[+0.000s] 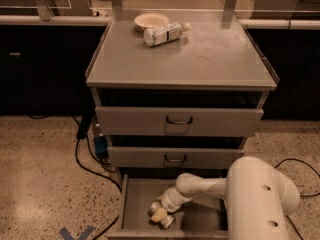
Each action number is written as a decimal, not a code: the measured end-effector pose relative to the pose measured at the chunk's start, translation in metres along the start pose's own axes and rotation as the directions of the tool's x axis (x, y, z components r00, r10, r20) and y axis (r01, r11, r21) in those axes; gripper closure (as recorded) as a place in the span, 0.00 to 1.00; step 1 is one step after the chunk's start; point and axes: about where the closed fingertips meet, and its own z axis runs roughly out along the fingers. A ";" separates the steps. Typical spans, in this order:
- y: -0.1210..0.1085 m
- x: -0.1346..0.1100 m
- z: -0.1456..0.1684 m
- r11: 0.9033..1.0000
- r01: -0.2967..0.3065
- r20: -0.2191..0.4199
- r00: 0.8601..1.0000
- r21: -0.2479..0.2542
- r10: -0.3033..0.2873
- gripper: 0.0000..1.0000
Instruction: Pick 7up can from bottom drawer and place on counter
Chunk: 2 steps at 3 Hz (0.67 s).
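Low in the frame, the shallow grey metal bottom drawer [134,204] stands pulled open, its plain floor showing at the left. The robot's pale, yellow-tipped gripper [160,215] reaches down into it from the right, on the end of a bulky white arm [256,194], and lies close to the drawer floor near the front edge. Whether the gripper is spread or pinched I cannot tell, but the small silvery-green 7up can shows at the gripper's tip. Above, the flat grey metal counter [215,59] carries a clear plastic bottle with a white label [164,34] lying on its side, just beside a shallow cream bowl [151,20] at the upper middle.
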 end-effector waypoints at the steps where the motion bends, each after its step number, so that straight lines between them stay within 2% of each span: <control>1: 0.000 0.000 0.000 1.000 0.000 0.000 1.000 0.000 0.000 1.00; 2: 0.006 -0.003 -0.007 1.000 0.004 -0.013 1.000 0.007 -0.004 1.00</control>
